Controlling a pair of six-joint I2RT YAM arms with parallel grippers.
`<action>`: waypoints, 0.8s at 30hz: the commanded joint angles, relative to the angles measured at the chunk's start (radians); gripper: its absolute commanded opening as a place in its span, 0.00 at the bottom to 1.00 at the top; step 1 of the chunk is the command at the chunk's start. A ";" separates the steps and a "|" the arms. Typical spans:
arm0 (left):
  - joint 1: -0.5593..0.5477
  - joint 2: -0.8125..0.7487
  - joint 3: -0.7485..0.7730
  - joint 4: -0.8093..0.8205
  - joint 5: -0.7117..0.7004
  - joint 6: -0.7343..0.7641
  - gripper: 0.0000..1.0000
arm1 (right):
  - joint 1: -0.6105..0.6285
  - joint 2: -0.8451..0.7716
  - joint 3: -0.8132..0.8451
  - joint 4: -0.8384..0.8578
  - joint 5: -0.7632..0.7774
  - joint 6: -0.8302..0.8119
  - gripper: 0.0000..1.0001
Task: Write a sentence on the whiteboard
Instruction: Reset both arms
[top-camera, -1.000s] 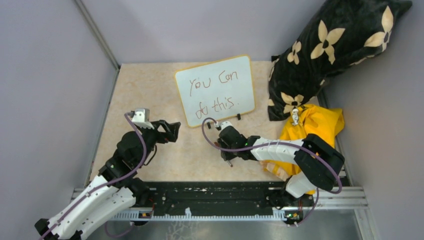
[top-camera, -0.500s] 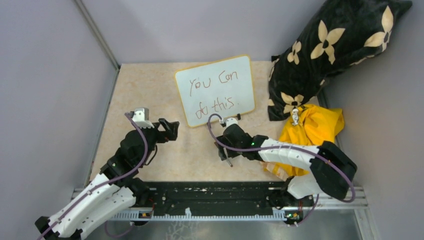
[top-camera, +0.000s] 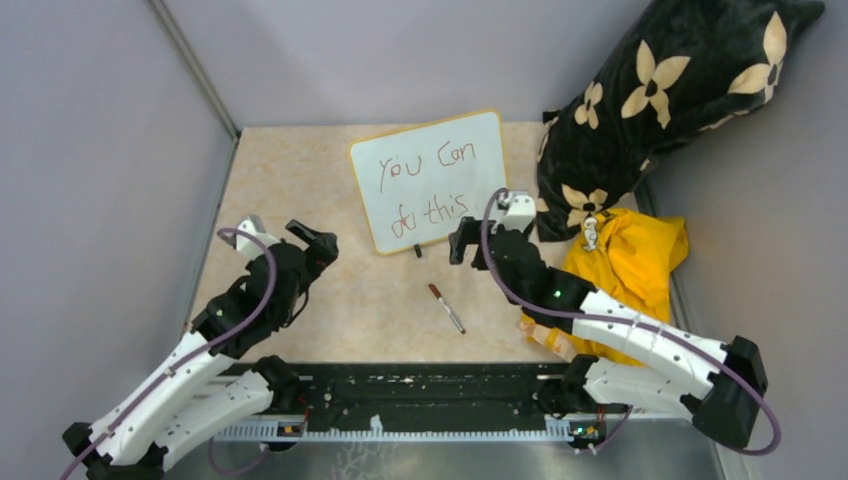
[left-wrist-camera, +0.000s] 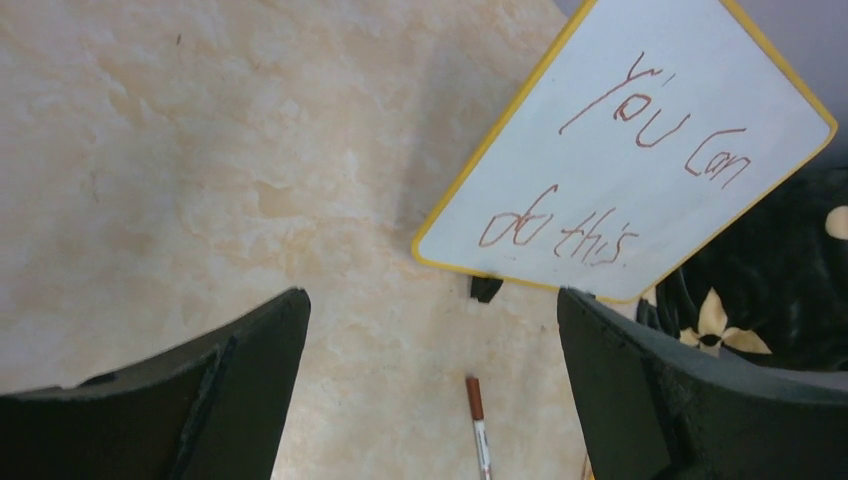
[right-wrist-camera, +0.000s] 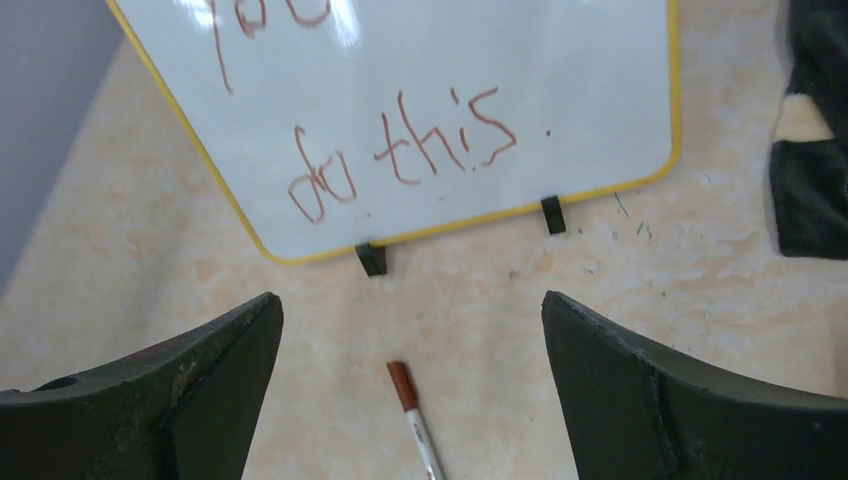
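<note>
Beige marbled surface seen from above: the whiteboard stands at its far middle, the sentence "You can do this" on it in two lines. My left pincer hangs released, left of the board. My right pincer, spread and empty, is near its lower right corner. A marker lies loose in front of the board.

Left wrist: my fingers gape, with the board beyond them.

Right wrist: my fingers stand apart, and the marker's brown cap lies below the board's feet.

White yellow-framed whiteboard, reddish-brown sentence, black floral pillow, yellow cloth
</note>
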 joint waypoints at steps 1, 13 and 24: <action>0.000 0.041 0.106 -0.151 -0.045 -0.061 0.99 | -0.007 -0.135 -0.072 0.277 0.190 0.105 0.99; -0.001 0.147 0.279 -0.008 0.042 0.529 0.99 | -0.009 -0.176 0.257 0.130 0.233 -0.275 0.99; 0.000 0.222 0.435 0.221 0.165 0.796 0.99 | -0.009 -0.406 0.037 0.325 0.239 -0.579 0.99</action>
